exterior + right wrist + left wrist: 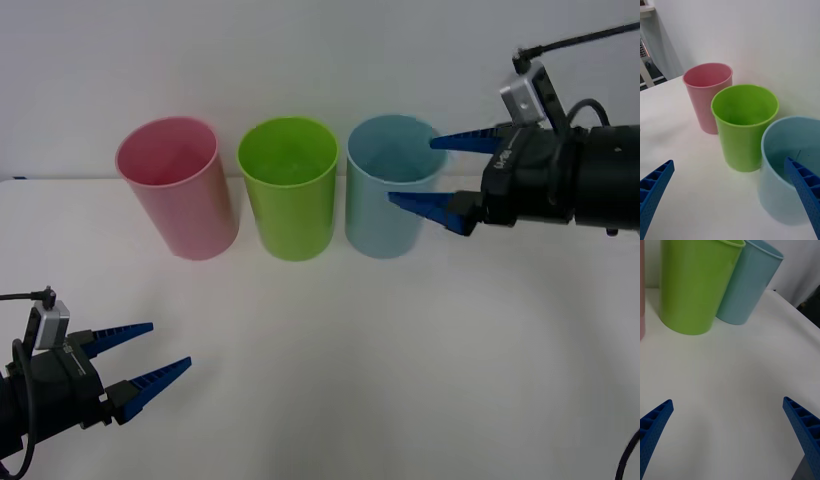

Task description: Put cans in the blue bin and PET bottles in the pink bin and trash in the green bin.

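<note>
Up high, right gripper [415, 171] wide open and empty at the blue bin [385, 215] rim; left gripper [172, 350] likewise open, low.

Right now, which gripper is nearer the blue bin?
The right gripper. Its open jaws are level with the blue bin's rim on its right side, one fingertip over the opening. The left gripper sits open, low at the table's near left, well away from it.

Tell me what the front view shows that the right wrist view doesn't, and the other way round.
The front view alone has the left end effector, open, low over the table, and the right end effector from outside, open beside the blue bin. The right wrist view alone looks along the row of bins from the blue end. Both share the pink bin, green bin and blue bin.
</note>
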